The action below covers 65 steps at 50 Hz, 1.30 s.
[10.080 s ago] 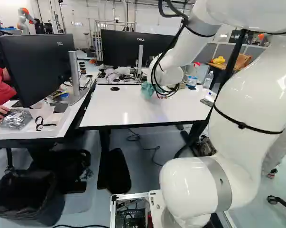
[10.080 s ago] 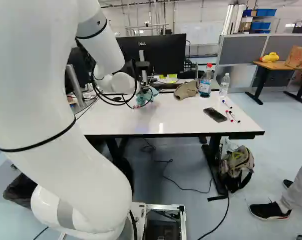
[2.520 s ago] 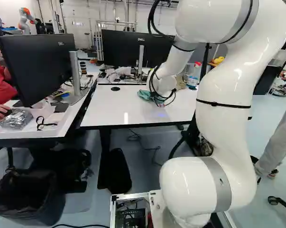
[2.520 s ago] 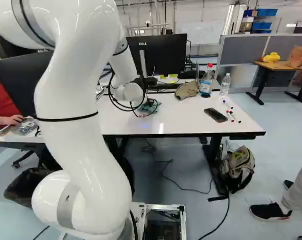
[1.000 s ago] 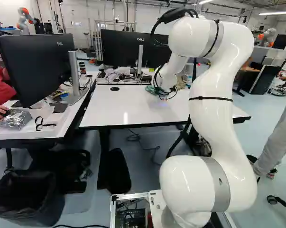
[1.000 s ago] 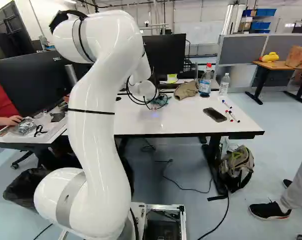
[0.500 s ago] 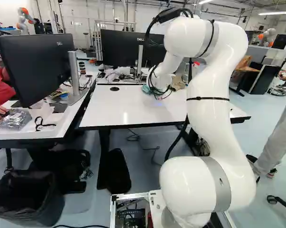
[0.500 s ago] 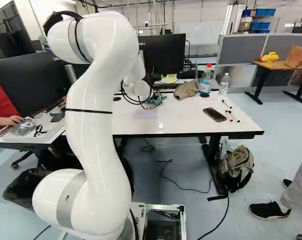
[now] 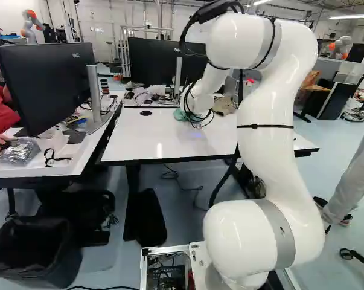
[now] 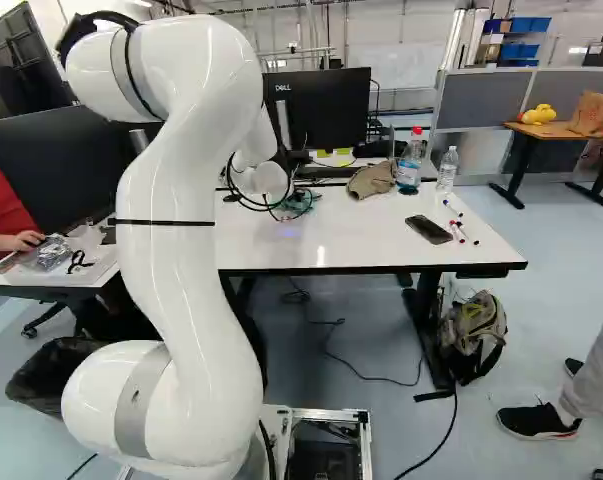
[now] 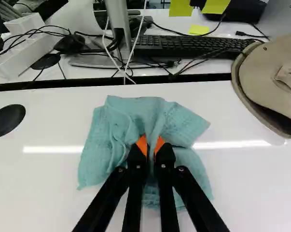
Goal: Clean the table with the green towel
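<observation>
In the left base view my gripper [image 9: 197, 123] is low over the white table [image 9: 133, 138], near its far edge, partly hidden by cables and the wrist. The green towel [image 9: 179, 115] shows just beside it, and a bit of the towel [image 10: 303, 203] also appears in the right base view. In the wrist view the gripper [image 11: 150, 146] has its orange pads pinching a raised fold of the towel [image 11: 176, 125]. The rest of the cloth spreads loosely around the fingers, crumpled and lying on the tabletop.
Beyond the towel are a keyboard [image 11: 184, 46] and monitor stand. A cap [image 10: 372, 179], two bottles, a phone [image 10: 429, 229] and markers occupy the table's right part. A black disc [image 11: 7, 120] lies left of the towel. Another robot [image 9: 32, 26] stands far back.
Over the last second the gripper has slid a little left, low over the table, carrying the towel along. The arm's upper joint has shifted left; the base has not moved.
</observation>
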Available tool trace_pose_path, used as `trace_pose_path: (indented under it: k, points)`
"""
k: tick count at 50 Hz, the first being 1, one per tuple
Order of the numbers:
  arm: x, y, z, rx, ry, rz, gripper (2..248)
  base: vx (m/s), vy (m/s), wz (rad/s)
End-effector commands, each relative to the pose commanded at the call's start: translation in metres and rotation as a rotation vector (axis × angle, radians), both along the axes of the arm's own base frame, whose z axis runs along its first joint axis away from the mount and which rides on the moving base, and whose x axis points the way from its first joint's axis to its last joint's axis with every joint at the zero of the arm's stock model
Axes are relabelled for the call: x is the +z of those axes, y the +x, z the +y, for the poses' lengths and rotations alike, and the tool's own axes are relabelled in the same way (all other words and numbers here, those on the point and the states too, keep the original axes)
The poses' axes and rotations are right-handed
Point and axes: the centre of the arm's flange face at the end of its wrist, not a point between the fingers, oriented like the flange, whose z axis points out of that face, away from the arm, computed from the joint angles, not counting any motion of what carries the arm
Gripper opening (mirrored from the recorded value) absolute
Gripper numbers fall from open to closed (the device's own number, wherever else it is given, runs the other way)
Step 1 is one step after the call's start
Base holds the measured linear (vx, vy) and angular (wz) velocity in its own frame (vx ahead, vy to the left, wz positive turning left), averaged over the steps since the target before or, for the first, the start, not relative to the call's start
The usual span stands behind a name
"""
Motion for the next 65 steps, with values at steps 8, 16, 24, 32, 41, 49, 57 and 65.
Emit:
trace_pose_path:
  k: [8,16,24,32,41,49,57,65]
  points:
    - [0.002,-0.013,0.008,0.012,0.0,0.01,37,0.0,0.0,0.0]
    - [0.003,-0.028,0.014,0.022,0.0,0.02,37,0.0,0.0,0.0]
    - [0.005,-0.043,0.016,0.026,0.0,0.03,37,0.0,0.0,0.0]
    - [0.006,-0.058,0.014,0.023,0.0,0.04,37,0.0,0.0,0.0]
    - [0.008,-0.074,0.006,0.009,0.001,0.05,37,0.0,0.0,0.0]
    - [0.008,-0.083,-0.001,-0.004,0.001,0.055,37,0.0,0.0,0.0]
    - [0.012,-0.084,-0.001,-0.004,0.001,0.049,37,0.0,0.0,0.0]
    - [0.021,-0.086,-0.001,-0.005,0.001,0.034,37,0.0,0.0,0.0]
